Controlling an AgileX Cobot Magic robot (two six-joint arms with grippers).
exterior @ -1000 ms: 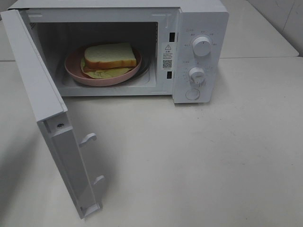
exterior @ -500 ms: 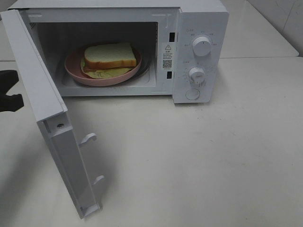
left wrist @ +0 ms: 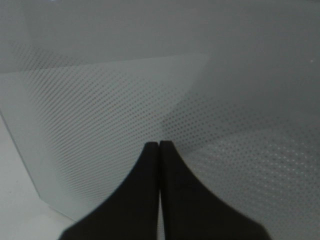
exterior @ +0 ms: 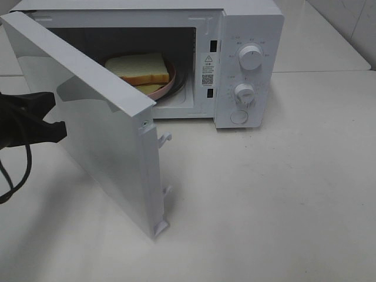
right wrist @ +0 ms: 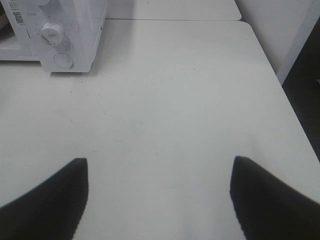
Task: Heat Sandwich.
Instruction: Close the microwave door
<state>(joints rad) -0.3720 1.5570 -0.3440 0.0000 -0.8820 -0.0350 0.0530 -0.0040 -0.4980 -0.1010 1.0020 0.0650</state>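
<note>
The sandwich (exterior: 141,67) lies on a round pink plate (exterior: 163,87) inside the white microwave (exterior: 249,23). The microwave door (exterior: 100,117) stands half open and hides the plate's left part. In the exterior view my left gripper (exterior: 57,117) is at the door's outer face, on its left. The left wrist view shows that gripper (left wrist: 159,144) shut, its tips against the dotted door glass (left wrist: 150,75). My right gripper (right wrist: 159,170) is open over bare table, with nothing between its fingers, and it is outside the exterior view.
The microwave's panel carries two knobs (exterior: 251,57) (exterior: 244,93) and a round button (exterior: 239,117). The white table (exterior: 264,194) stretches in front and to the right. A black cable (exterior: 17,170) hangs from the left arm. In the right wrist view the table edge (right wrist: 280,80) drops off.
The door has swung from wide open to about half closed. My left gripper came in from the left edge and moved right, staying on the door's outer face. The right gripper's opening is unchanged.
</note>
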